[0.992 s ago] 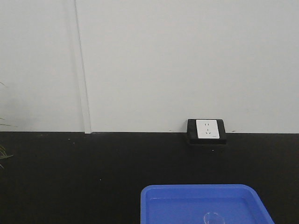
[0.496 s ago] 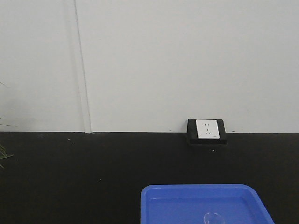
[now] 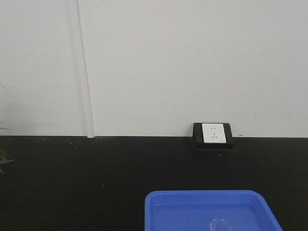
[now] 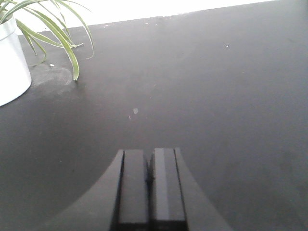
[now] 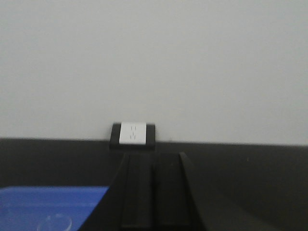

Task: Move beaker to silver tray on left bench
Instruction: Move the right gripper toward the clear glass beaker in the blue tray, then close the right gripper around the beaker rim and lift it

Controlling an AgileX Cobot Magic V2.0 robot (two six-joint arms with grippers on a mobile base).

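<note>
Beaker (image 3: 220, 224) first: upright and empty inside the blue plastic tray (image 3: 207, 194), near its front edge, at the very bottom of the front view. Shows only as a faint round rim; same beaker (image 5: 57, 223) low left in the right wrist view. Not gripped, not touched by either arm. On to the right gripper (image 5: 153, 161): fingers pressed together, nothing between them, held level and aimed at the wall socket (image 3: 213, 133), off to the right of the glass rather than over it, and still moving upward. Same for the left gripper (image 4: 150, 156): closed to a thin slit, empty, hovering over bare black worktop (image 4: 226, 96) near a potted plant (image 4: 9, 62). No sight of the silver tray in any view, so drop spot unknown from here. Judged as task barely begun. Needs the jaws opened wide before coming down round the thin glass wall.
</note>
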